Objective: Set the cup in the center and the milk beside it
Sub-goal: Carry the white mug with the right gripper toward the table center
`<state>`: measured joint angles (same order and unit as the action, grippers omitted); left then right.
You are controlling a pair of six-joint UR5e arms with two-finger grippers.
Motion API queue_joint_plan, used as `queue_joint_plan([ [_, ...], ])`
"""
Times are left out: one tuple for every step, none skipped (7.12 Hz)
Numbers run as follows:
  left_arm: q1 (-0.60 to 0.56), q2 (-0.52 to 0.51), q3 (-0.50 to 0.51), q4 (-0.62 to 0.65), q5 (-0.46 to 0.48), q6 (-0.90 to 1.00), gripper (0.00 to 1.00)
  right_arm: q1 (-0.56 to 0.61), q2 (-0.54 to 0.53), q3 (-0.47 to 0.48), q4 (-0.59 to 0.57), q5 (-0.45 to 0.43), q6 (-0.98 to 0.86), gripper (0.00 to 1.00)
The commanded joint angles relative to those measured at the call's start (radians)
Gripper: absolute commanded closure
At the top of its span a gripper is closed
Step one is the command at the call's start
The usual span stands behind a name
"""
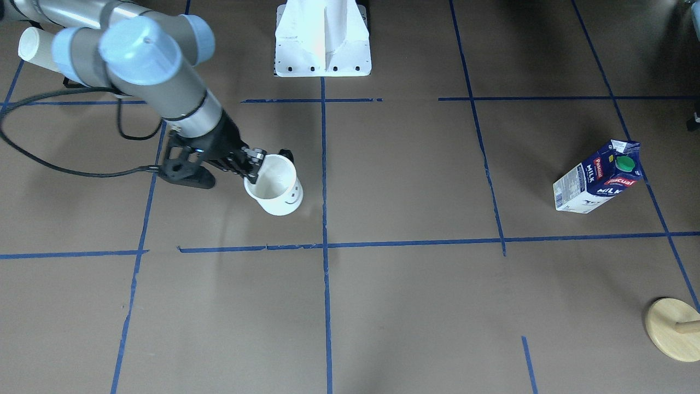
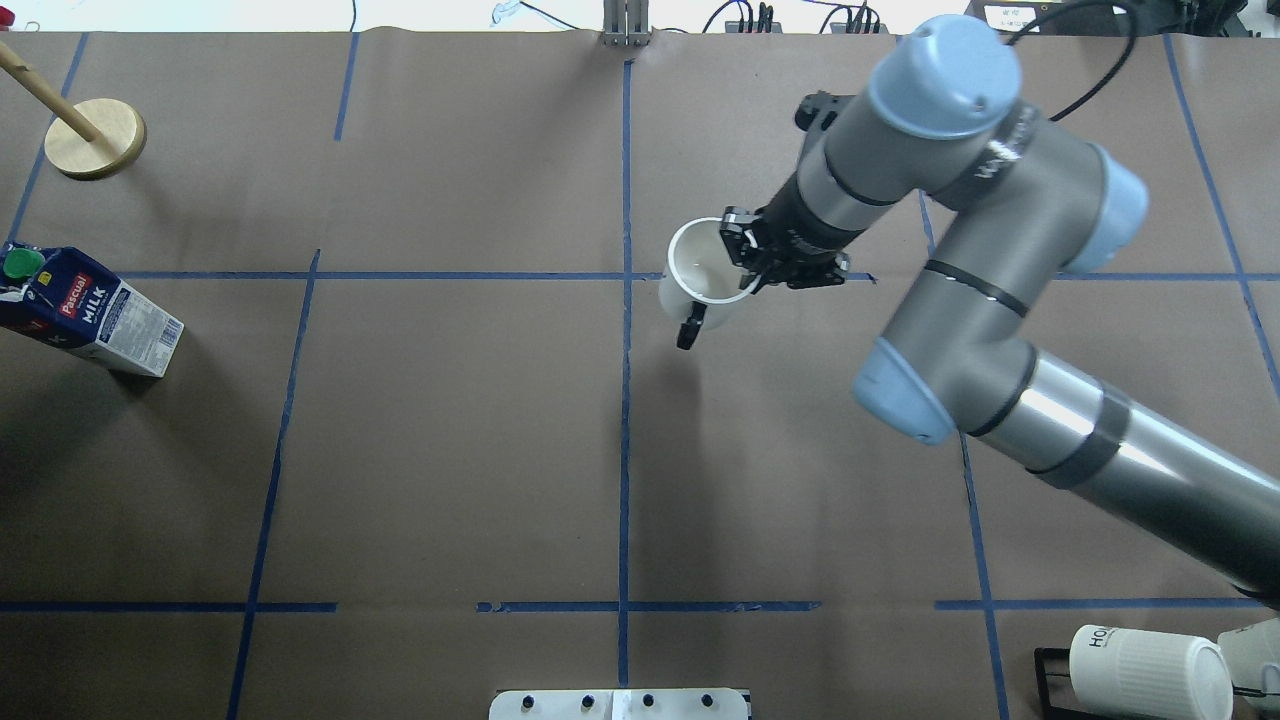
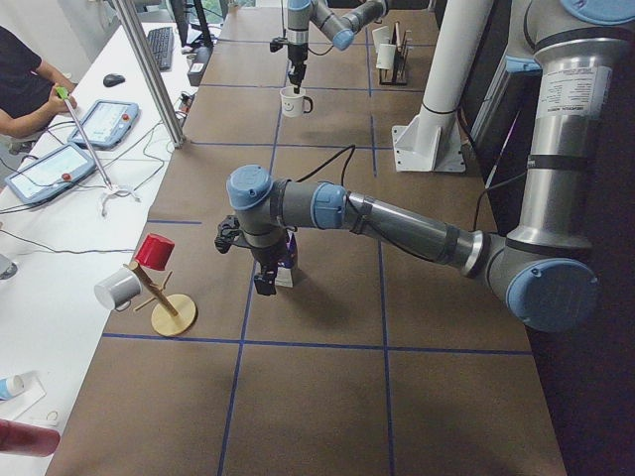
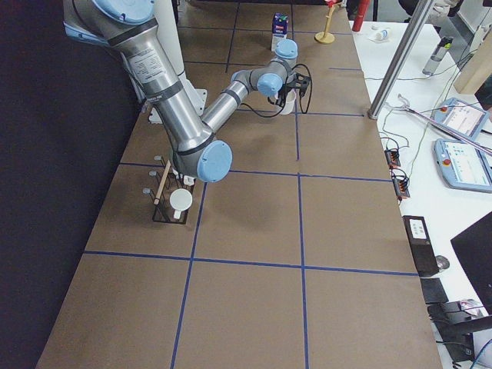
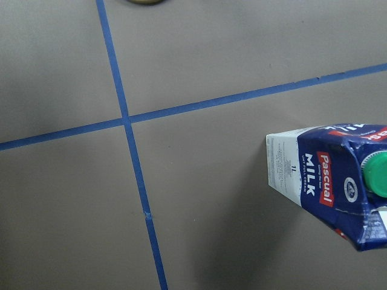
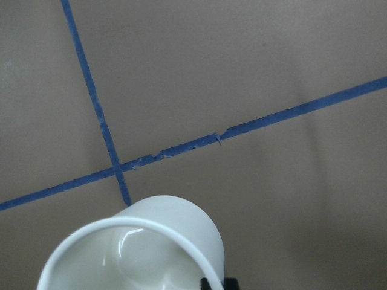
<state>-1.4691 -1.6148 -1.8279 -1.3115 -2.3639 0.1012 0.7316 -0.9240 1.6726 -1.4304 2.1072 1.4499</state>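
The cup (image 1: 276, 191), a white mug with a black smiley and black handle, hangs from my right gripper (image 1: 257, 164), which is shut on its rim. In the overhead view the cup (image 2: 700, 270) is just right of the blue tape cross (image 2: 626, 276) at the center. It is clear of the surface. The right wrist view shows the cup (image 6: 139, 254) close to the cross (image 6: 118, 172). The milk (image 2: 90, 315), a dark blue carton with a green cap, stands far left (image 1: 596, 178) (image 5: 326, 181). My left gripper (image 3: 266, 281) shows only in the exterior left view, beside the milk; it is open.
A wooden mug tree (image 2: 95, 140) stands in the far left corner beyond the milk, with a red cup (image 3: 154, 251) and a grey mug on it. A rack with ribbed white mugs (image 2: 1150, 670) sits at the near right. The white robot base (image 1: 322, 38) stands at the near edge.
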Motion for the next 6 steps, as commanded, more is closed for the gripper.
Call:
queue_joint_plan([
  [0.0,0.001,-0.001,0.0,0.0,0.0,0.0,-0.062,0.129,-0.136,0.005,-0.084,0.049,1.0],
  [0.001,0.001,-0.001,0.0,0.0,-0.001,0.0,-0.09,0.134,-0.167,0.062,-0.11,0.075,1.0],
  [0.001,0.003,-0.001,0.0,0.0,-0.003,0.0,-0.106,0.143,-0.201,0.094,-0.139,0.107,1.0],
  [0.001,0.016,-0.008,0.0,0.0,-0.003,0.0,-0.112,0.158,-0.218,0.094,-0.141,0.11,0.99],
  [0.001,0.016,-0.008,0.0,-0.002,-0.003,0.0,-0.124,0.157,-0.23,0.094,-0.144,0.11,0.94],
  [0.001,0.016,-0.008,0.0,0.0,-0.003,0.0,-0.132,0.16,-0.246,0.096,-0.153,0.104,0.63],
])
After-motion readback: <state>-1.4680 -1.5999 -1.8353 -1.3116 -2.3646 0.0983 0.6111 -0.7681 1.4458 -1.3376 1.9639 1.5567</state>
